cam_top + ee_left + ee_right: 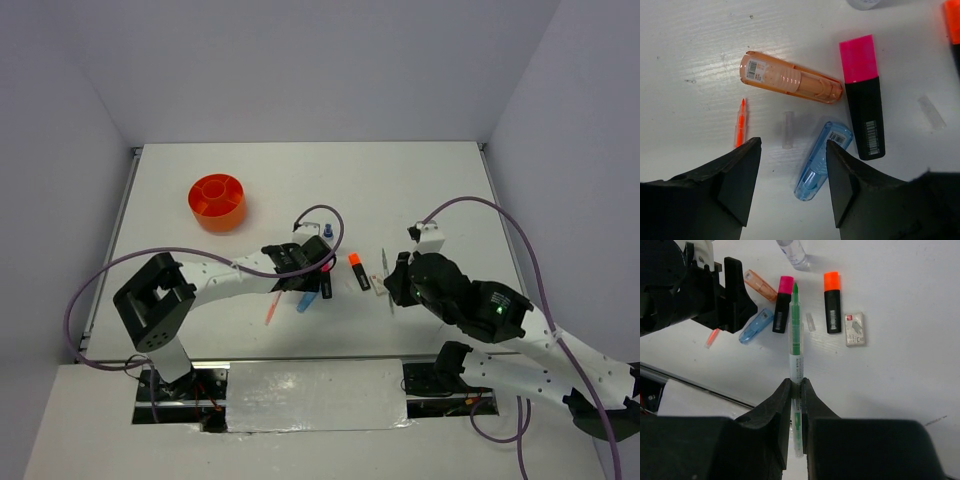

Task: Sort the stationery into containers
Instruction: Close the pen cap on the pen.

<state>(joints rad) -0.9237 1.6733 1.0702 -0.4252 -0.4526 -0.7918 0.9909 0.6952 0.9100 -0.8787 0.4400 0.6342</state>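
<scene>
My left gripper is open, just above the table, its jaws either side of the lower end of a clear blue marker. Beside the marker lie a pink-tipped black highlighter, a translucent orange marker and a thin orange pen. My right gripper is shut on a thin green-and-clear pen, held above the table and pointing away. An orange-tipped highlighter, a white eraser and a small bottle lie beyond it. The round orange organiser cup stands at the far left.
A small clear cap-like piece lies between the orange pen and the blue marker. The two grippers are close together near the middle of the table. The table's near edge runs just in front of the items.
</scene>
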